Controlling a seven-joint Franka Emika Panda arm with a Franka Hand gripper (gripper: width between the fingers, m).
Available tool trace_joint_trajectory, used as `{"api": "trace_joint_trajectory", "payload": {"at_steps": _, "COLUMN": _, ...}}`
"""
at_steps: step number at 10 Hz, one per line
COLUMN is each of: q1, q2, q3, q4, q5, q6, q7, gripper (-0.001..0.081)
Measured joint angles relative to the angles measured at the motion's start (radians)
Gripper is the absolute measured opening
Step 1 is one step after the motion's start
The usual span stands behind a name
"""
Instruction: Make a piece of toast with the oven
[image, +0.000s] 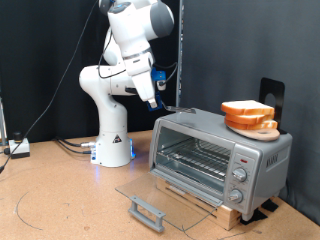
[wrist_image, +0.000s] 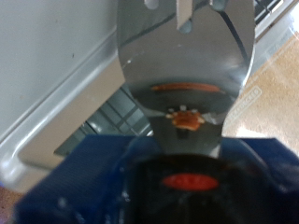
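The silver toaster oven (image: 215, 150) stands on a wooden board at the exterior view's right. Its glass door (image: 160, 200) with the grey bar handle lies open and flat in front, and the wire rack (image: 195, 158) inside is bare. Pale bread with a tan crust (image: 247, 112) lies on a tan wooden board (image: 252, 127) on the oven's top. My gripper (image: 160, 100) hangs above and left of the oven's top corner, shut on a thin metal spatula (image: 182, 107) that points toward the bread. In the wrist view the shiny spatula blade (wrist_image: 187, 65) fills the centre, over the oven's edge (wrist_image: 56, 112).
The white arm base (image: 113, 145) stands at the exterior view's left with cables (image: 75, 145) on the brown table. A small box (image: 18, 148) sits at the far left. A black stand (image: 270, 95) rises behind the oven. A dark curtain backs the scene.
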Motion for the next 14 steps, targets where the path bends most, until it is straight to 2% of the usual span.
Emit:
{"api": "trace_joint_trajectory", "payload": {"at_steps": 4, "q1": 0.027, "q2": 0.032, "q3": 0.057, "q4": 0.010, "q5": 0.064, "q6": 0.025, "q7": 0.001, "gripper": 0.0411}}
{"api": "trace_joint_trajectory", "payload": {"at_steps": 9, "q1": 0.033, "q2": 0.058, "q3": 0.143, "q4": 0.035, "q5": 0.156, "q6": 0.072, "q7": 0.035, "gripper": 0.0411}}
{"api": "trace_joint_trajectory", "payload": {"at_steps": 14, "q1": 0.029, "q2": 0.071, "q3": 0.161, "q4": 0.078, "q5": 0.189, "q6": 0.087, "q7": 0.057, "gripper": 0.0411}}
